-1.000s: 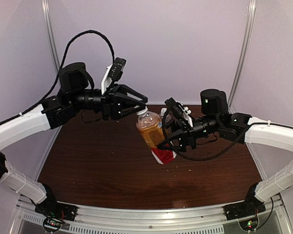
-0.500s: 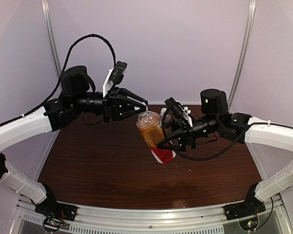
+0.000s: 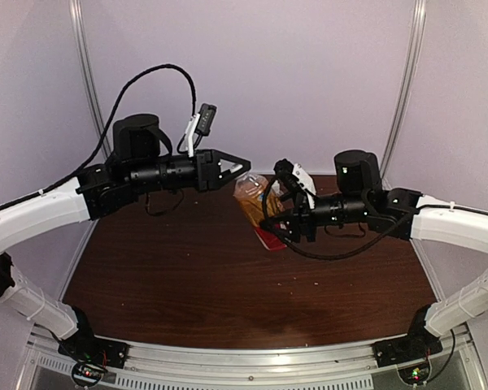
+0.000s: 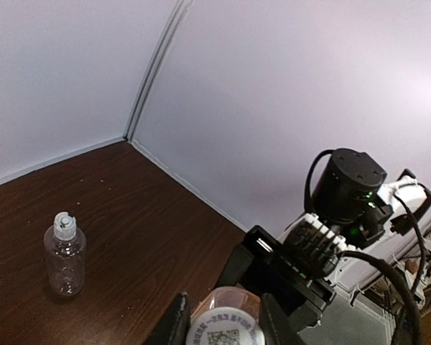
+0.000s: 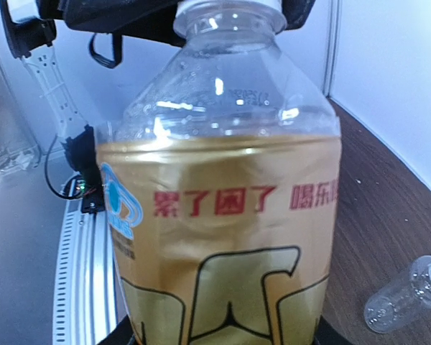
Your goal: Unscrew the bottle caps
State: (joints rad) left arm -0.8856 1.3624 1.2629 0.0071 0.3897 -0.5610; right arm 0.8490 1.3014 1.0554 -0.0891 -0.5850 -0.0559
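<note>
Hanging above the brown surface [image 3: 187, 276], the amber bottle [image 3: 248, 195] tilts in the right pincer [image 3: 281, 227], which is clamped round its lower half. The left pincer [image 3: 244, 165] is pinched tight on a whitish cap [image 4: 226, 300] near that bottle's neck. The clear bottle [image 4: 65, 255] stands apart, its own cap [image 4: 63, 224] on.

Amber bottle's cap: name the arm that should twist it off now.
Left. The left gripper is shut on the cap, while the right gripper clamps the amber bottle lower down, bracing it.
</note>
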